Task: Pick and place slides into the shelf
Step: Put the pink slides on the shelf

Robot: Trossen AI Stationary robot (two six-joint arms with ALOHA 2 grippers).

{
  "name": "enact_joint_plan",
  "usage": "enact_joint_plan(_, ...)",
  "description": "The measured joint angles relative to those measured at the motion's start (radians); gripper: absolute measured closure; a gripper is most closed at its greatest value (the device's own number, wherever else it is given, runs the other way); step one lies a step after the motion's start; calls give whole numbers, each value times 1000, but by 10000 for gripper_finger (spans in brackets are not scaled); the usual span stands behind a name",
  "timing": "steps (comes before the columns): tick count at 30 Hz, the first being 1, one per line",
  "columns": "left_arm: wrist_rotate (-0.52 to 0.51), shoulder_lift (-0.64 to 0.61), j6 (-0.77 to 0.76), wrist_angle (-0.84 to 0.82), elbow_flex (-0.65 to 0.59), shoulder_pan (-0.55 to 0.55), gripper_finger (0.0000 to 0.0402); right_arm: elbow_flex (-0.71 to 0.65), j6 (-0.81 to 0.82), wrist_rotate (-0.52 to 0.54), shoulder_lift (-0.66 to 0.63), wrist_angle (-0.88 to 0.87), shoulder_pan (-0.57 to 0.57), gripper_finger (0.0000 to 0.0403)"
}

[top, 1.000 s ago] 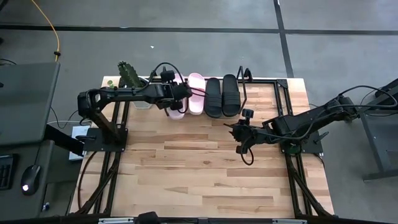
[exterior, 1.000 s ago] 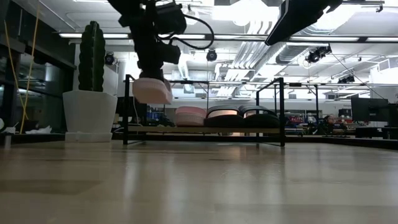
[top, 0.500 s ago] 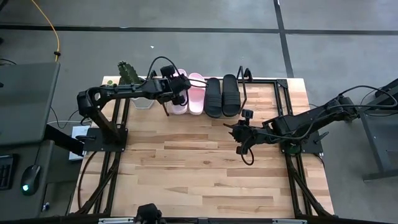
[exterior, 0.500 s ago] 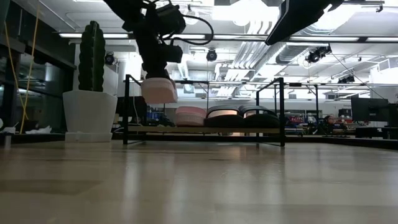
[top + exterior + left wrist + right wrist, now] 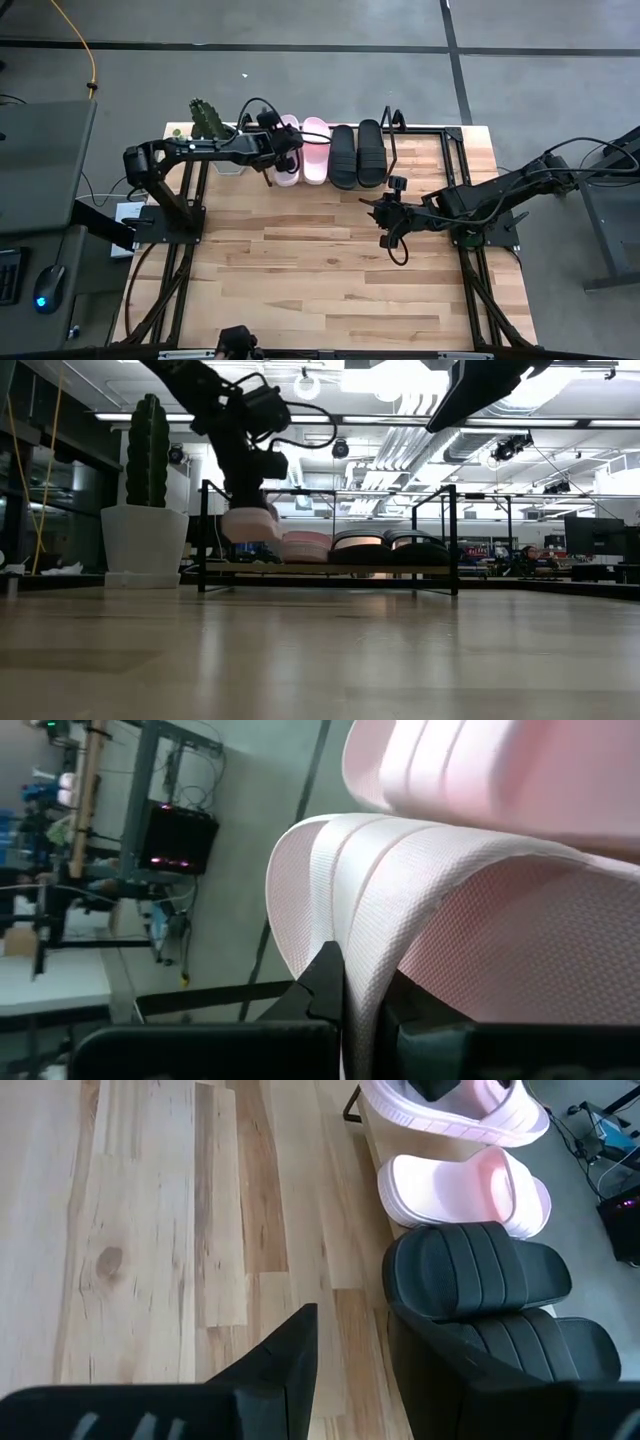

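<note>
My left gripper (image 5: pixel 277 148) is shut on a pale pink slide (image 5: pixel 288 152) and holds it low over the left end of the shelf (image 5: pixel 330 569), a black wire rack with a wooden board. In the low view that slide (image 5: pixel 250 524) is beside the second pink slide (image 5: pixel 305 546). The second pink slide (image 5: pixel 315 150) and two black slides (image 5: pixel 343 156) (image 5: pixel 370 152) rest sole-down in a row on the board. My right gripper (image 5: pixel 384 228) waits open over the table's middle right, touching nothing. My left gripper (image 5: pixel 360 995) pinches the pink slide's wide strap at its edge (image 5: pixel 365 945), one finger (image 5: pixel 325 982) on each face of the strap. It comes from above, slanting forward and down, more level than upright. The slide sits about level below the fingers; I cannot tell whether its sole touches the board.
A white pot with a green cactus (image 5: pixel 146 510) stands just left of the shelf, close to my left arm. The shelf's upright wire frame (image 5: pixel 392 135) rises right of the black slides. Bare wooden table top (image 5: pixel 320 270) stretches toward the near edge.
My left gripper has moved toward the far edge and then down, staying shut. The pink slide has gone with it, from about the height of the shelf's top rail down to beside the second pink slide, just above the board.
</note>
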Motion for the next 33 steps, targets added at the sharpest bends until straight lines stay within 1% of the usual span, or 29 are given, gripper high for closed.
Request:
enact_joint_plan(4,-9,0,12,15,-24,19,401,0,-1,-17,0,14,0,288)
enact_joint_plan(9,28,0,-21,20,-33,36,401,0,-10,-19,0,35,0,288)
enact_joint_plan(11,28,0,-28,20,-34,37,401,0,-10,-19,0,38,0,288)
enact_joint_plan(21,28,63,-28,74,-35,35,401,0,-11,-19,0,39,0,288)
enact_joint_plan(27,31,105,-27,77,-35,35,401,0,-18,-23,0,42,0,288)
enact_joint_plan(33,31,121,-31,80,-34,33,401,0,-18,-23,0,42,0,288)
